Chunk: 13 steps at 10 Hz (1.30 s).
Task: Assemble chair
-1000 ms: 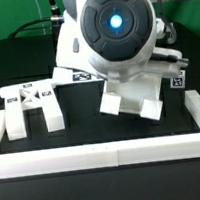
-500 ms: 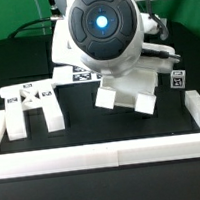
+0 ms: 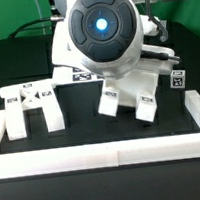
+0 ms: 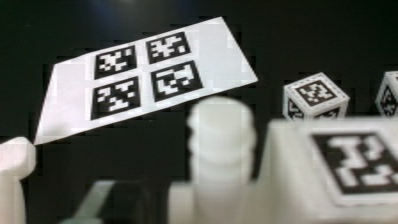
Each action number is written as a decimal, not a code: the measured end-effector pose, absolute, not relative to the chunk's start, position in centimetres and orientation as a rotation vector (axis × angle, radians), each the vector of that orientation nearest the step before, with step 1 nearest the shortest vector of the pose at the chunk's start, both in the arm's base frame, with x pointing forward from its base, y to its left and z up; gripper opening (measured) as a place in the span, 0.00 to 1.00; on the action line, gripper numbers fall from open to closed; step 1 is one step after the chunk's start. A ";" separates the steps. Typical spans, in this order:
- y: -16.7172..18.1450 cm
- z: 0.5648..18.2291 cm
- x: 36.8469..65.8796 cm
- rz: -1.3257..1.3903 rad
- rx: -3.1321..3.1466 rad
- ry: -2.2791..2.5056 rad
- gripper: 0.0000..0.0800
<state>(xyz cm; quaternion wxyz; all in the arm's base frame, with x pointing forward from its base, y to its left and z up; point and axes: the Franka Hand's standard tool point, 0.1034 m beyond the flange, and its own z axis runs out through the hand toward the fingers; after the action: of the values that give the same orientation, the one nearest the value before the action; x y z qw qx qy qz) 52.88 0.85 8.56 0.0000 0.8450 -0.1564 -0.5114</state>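
Since arm [image 3: 102, 27] hangs low over black table [image 3: 87, 132], we can't see pincer at all in exterior view – round housing blocks it, so spread or clamped, can't tell. Seat block [image 3: 127, 90] sits right under that housing, roughly upright, two stubby legs pointing down. Cross-braced frame [image 3: 28, 104] stands well apart, toward exterior view's left. Marker board [image 3: 80, 76] lies behind. Wrist view: seat block [image 4: 347, 160] looms close, marker board [image 4: 151, 75] beyond.
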 end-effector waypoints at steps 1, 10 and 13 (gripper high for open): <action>0.9 8.6 52.9 -1.606 2.655 -0.491 0.74; 0.8 8.5 52.9 -1.606 2.655 -0.492 0.81; 0.8 8.2 53.5 -1.554 2.688 -0.496 0.81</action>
<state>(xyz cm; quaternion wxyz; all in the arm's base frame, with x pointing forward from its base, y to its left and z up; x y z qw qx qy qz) 53.51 0.80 8.19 -0.0015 0.8548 -0.1578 -0.4943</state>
